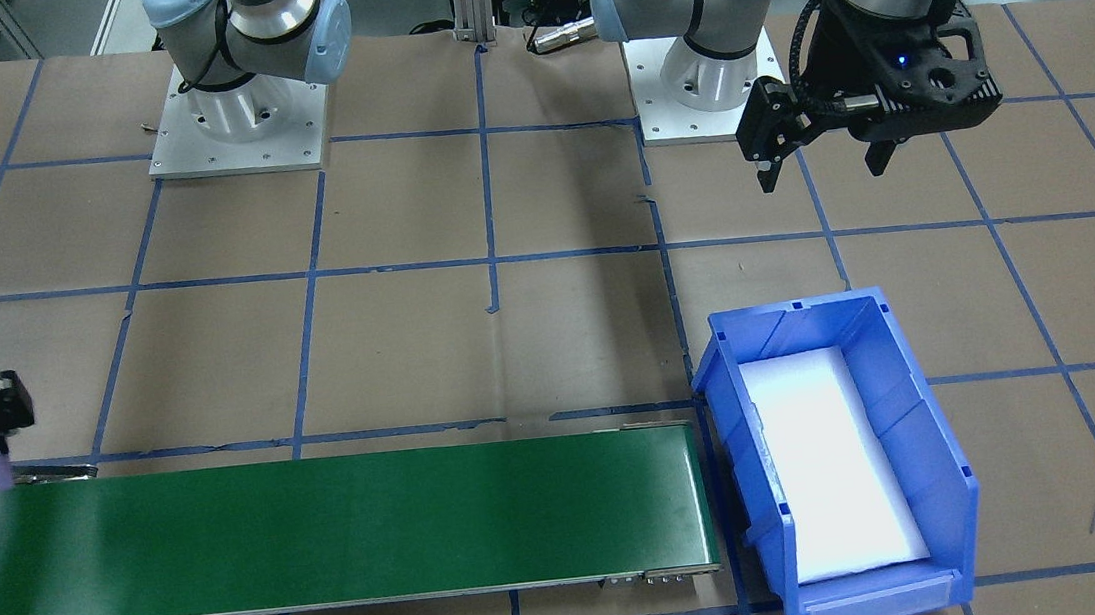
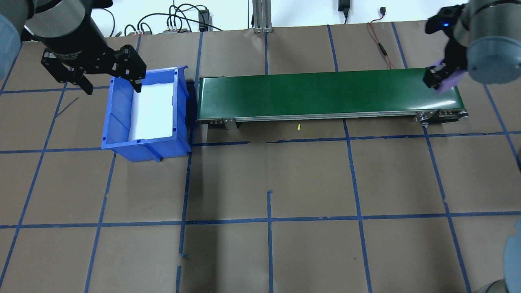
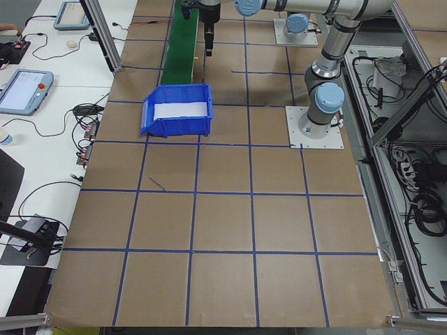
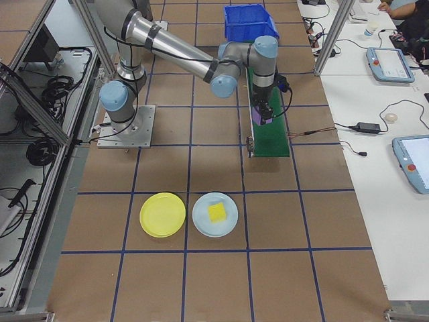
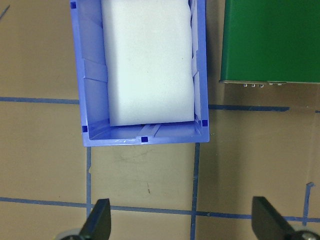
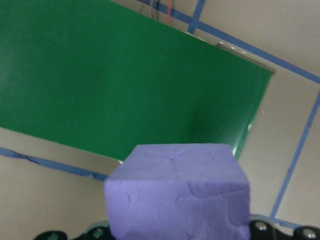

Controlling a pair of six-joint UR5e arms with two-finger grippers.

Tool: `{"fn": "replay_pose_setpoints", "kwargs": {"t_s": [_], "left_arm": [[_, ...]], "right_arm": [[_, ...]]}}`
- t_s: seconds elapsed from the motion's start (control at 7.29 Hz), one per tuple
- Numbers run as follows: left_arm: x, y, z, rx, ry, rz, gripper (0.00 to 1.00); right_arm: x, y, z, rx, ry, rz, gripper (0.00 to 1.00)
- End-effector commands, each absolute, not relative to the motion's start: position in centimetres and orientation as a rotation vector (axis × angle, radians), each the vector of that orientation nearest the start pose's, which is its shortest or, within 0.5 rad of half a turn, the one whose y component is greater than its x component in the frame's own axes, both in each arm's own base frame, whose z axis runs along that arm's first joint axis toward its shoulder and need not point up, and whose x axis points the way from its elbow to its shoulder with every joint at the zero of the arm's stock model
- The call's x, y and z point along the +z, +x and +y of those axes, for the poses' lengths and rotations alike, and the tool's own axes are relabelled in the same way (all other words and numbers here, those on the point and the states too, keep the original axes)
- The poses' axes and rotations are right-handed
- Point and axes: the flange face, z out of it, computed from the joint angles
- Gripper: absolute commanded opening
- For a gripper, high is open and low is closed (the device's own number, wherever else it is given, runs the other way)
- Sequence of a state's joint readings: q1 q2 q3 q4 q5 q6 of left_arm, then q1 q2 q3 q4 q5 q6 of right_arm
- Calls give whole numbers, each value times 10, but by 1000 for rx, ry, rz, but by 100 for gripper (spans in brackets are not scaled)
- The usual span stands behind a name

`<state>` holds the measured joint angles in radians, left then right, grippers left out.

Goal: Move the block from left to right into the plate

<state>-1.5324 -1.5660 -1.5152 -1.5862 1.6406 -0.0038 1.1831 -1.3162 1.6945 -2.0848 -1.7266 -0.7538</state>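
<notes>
Brown paper taped in blue squares covers your tabletop (image 2: 309,179); from overhead, the right gripper (image 2: 436,79) grips the purple block (image 2: 447,81) over the green conveyor's (image 2: 325,91) right end, while the left gripper (image 2: 108,79) hangs wide open and empty at the blue bin's (image 2: 122,140) far-left corner. From the right side, the yellow plate (image 4: 163,215) lies near the tabletop's near edge, just beside a pale-blue plate (image 4: 215,215). Your right wrist view shows the block filling the lower frame above the belt's corner.

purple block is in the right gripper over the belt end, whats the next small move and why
Probably carry the purple block off the green belt toward the yellow plate. The right gripper holds it above the belt's end, and the plate lies empty, well away from there.
</notes>
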Motion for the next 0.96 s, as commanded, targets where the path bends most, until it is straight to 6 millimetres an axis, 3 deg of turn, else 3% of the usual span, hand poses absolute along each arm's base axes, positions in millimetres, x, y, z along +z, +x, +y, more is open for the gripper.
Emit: {"fn": "replay_pose_setpoints", "kwargs": {"t_s": [0.0,0.27,0.41,0.55,0.69,0.82], "left_arm": [[516,-107,-498,-66,-66,3070,100],[516,-107,-498,-66,-66,3069,100],[516,-107,-498,-66,-66,3069,100],[516,-107,-498,-66,-66,3070,100],[517,-107,-498,-71,-68,3069,100],[517,-104,-498,-71,-75,3068,100]], "right_arm": [[339,-232,-508,68,-520,3272,36],[332,-319,-445,126,-473,3245,35],[314,-358,-403,136,-450,3196,35],[290,-395,-345,114,-366,3136,35],[266,-419,-292,39,-317,3083,35],[250,-431,-255,-3,-281,3069,35]]}}
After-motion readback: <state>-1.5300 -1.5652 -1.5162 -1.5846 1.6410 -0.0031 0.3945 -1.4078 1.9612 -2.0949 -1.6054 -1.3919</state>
